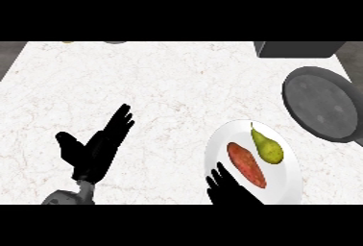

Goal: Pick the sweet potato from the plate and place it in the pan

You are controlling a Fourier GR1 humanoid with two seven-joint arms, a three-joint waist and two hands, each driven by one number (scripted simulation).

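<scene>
Your sweet potato (pixel 247 164) lies on the white plate (pixel 287 173) at the lower right of the table (pixel 163 81), lengthwise and slightly slanted, with a pear (pixel 267 146) just beside it on the far side; the two look close enough that you should count on little room between them. The right hand (pixel 227 190) comes in from the lower edge over the plate's near rim, fingers straight and spread, holding nothing, its tips just left of the potato's middle. That placement makes sense as a lead-in to a grasp from the potato's free side, away from the pear. The pan (pixel 320 103) sits beyond the plate, up and to the right, apart from it, so the carry should be short. The left hand (pixel 96 149) rests open at the lower left, fingers up, well clear of the work. Note what you cannot see: most of the right palm and the forearm are cut off below, the pan's right edge runs out of view, and a dark box (pixel 297 49) at the far right corner shows only in part. Whether the fingertips touch the plate is not clear.
</scene>
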